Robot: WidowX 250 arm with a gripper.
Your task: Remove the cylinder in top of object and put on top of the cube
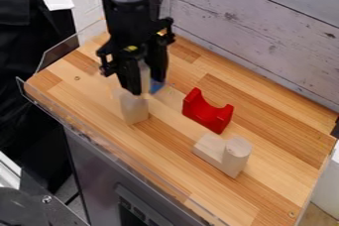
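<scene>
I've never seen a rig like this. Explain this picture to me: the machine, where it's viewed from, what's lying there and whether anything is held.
The machine is a black robot arm, ending in a gripper, its "hand". There is one picture, from a fixed camera looking down at a slant on a wooden work surface.

The gripper hangs over the far part of the surface. A pale piece shows within it, just above a pale block; whether it is gripped, I cannot tell. Something blue lies behind.

Nearer the middle is a red block with a curved hollow on top. Closer to the camera, a pale upright cylinder stands beside a lower wooden block.
</scene>
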